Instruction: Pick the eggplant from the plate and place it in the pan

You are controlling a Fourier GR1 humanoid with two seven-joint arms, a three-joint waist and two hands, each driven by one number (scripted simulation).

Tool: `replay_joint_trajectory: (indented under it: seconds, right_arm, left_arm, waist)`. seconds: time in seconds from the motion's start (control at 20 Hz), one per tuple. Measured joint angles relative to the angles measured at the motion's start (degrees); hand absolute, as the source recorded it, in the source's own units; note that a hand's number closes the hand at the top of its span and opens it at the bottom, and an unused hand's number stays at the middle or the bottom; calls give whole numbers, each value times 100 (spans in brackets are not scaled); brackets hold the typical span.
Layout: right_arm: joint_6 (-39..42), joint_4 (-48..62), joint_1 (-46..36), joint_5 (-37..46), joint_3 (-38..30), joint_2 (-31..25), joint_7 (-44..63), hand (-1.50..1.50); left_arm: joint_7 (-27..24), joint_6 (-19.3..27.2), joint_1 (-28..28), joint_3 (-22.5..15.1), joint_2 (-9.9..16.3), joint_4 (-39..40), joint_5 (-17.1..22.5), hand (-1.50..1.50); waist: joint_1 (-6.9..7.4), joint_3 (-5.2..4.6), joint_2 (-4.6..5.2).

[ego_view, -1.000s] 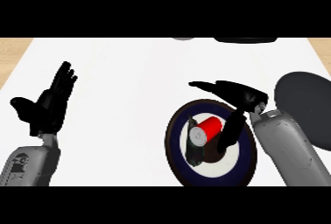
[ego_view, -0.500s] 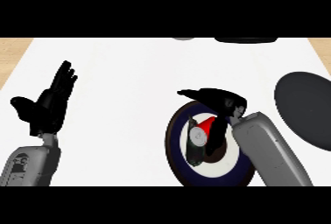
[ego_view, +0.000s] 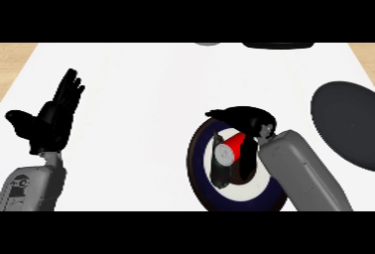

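Note:
The plate [ego_view: 275, 196] has a dark blue rim, a white ring and a dark centre, and sits on the white counter right of the middle. On its left half lies the eggplant [ego_view: 220, 173], dark, against a red can with a pale end. My right hand [ego_view: 245, 118] hovers over the plate's far edge, fingers bent downward and relaxed, thumb pointing towards the near edge, holding nothing. My right forearm covers the plate's right side. The pan [ego_view: 348, 124] is a dark oval at the right edge. My left hand [ego_view: 53, 121] rests open at the left, fingers up.
A dark object [ego_view: 278, 45] and a small grey one [ego_view: 207, 43] are cut off by the counter's far edge. Wooden flooring [ego_view: 15, 59] shows beyond the counter's left and right sides.
My right hand has moved left and nearer, from beside the plate's far right rim to over its far edge, fingers bending down. The eggplant, the plate and my left hand have not moved.

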Motion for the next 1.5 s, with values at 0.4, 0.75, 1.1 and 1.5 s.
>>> replay_joint_trajectory:
  seconds: [0.4,0.75,1.1,1.5]
  right_arm:
    - [-124,566,-30,584,6,335,-343,-150]
    - [-91,722,142,1031,111,488,-499,-150]
    - [-23,957,144,1333,73,544,-844,150]
    - [-352,1097,122,1688,302,491,-1736,150]
  left_arm:
    - [174,23,12,-38,-117,-179,-108,0]
    - [57,-55,37,23,-143,-82,-147,0]
    - [176,-39,137,19,-189,-327,-210,0]
    - [-7,-148,135,77,-183,-111,-207,0]
  waist:
    - [9,1,2]
    - [-3,0,-3]
    - [5,-16,-50]
    - [1,-29,-72]
